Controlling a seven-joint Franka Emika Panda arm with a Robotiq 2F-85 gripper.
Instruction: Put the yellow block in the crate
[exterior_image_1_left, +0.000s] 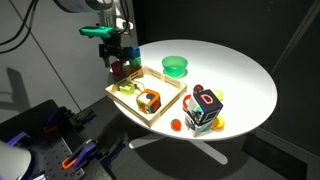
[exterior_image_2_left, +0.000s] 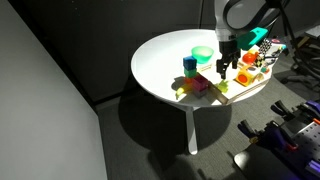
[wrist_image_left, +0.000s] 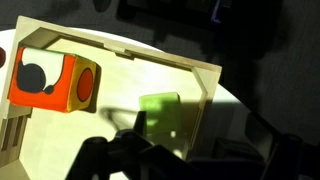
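Shadow hides the fingers (wrist_image_left: 105, 160) low in the wrist view, so I cannot tell how far apart they stand, and nothing shows plainly between them. The yellow block (wrist_image_left: 160, 112), olive in that shade, sits flat on the floor of the crate (wrist_image_left: 170, 62). It lies at about 12 o'clock from the fingers, and the orange-and-black cube (wrist_image_left: 55, 80) is at its 9 o'clock. The block looks delivered, so a straight lift away should suit.

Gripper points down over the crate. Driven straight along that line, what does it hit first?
Most likely the yellow block lying in the crate: in the wrist view it sits just ahead of the gripper. Depth is unclear, so it might land on bare crate floor beside it.
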